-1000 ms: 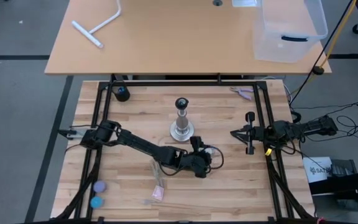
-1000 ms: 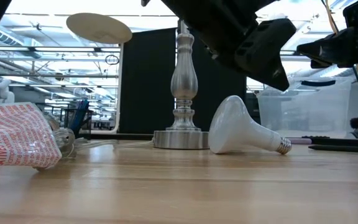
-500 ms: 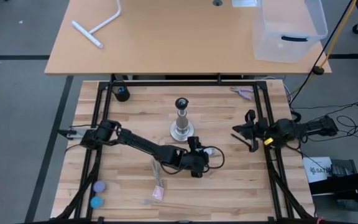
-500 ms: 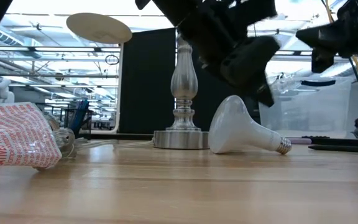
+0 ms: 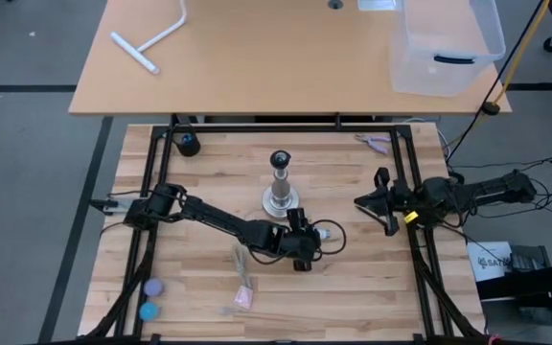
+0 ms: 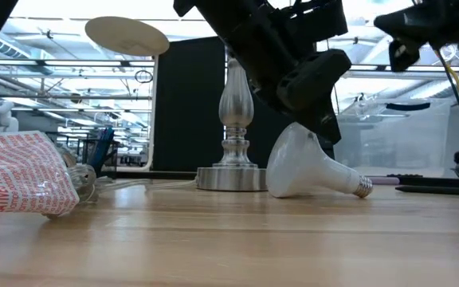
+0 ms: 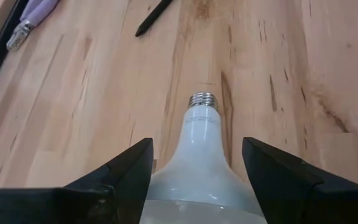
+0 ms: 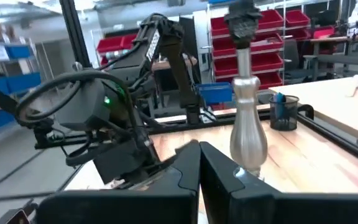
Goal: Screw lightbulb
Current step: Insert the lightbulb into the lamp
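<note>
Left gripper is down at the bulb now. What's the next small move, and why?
Probably close the left gripper on the lightbulb. Its fingers stand open on either side of the globe, which lies on its side on the table, screw base pointing away. The right gripper is moving, shut, near the table's right edge.

Red lettering on the crinkled wrapper (image 6: 22, 171) is unreadable.

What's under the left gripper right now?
The lightbulb lies on its side on the table, between the left gripper's open fingers. Its globe end is covered by the gripper.
</note>
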{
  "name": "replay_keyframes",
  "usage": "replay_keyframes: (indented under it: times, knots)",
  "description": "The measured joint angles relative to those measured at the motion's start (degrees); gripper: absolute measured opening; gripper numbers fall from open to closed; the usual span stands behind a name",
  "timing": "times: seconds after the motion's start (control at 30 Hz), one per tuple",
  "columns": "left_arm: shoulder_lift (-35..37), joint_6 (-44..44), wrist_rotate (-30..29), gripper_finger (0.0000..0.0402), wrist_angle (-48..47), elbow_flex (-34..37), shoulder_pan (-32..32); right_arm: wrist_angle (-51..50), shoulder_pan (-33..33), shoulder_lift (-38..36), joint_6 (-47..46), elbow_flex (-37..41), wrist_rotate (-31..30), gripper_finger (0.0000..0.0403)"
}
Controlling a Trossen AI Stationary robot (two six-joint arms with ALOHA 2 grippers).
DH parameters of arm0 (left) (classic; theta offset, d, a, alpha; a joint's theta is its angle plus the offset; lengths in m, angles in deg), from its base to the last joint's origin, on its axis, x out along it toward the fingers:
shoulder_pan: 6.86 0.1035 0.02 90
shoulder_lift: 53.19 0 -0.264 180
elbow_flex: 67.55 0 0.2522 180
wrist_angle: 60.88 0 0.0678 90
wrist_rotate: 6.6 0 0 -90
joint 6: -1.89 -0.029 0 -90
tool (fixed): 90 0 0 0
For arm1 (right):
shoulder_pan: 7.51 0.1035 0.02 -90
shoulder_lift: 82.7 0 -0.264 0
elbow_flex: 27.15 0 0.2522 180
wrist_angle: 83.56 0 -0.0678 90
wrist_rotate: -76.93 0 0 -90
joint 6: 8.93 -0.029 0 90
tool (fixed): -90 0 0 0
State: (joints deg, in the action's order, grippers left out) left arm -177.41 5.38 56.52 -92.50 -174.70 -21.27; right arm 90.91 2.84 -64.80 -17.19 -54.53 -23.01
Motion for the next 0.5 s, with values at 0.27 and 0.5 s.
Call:
replay_keyframes:
  times: [0.27, 0.5]
  knots:
    - [0.11, 4.81, 1.88, 0.0250, -1.79, -0.15, -0.31, -1.85, -0.02, 13.24, 0.98, -7.69, 4.69, 0.0000]
    - [0.34, 7.55, 2.41, 0.0250, -3.02, -0.17, -0.95, -4.05, 0.10, 22.05, -5.03, -8.28, 5.64, 0.0000]
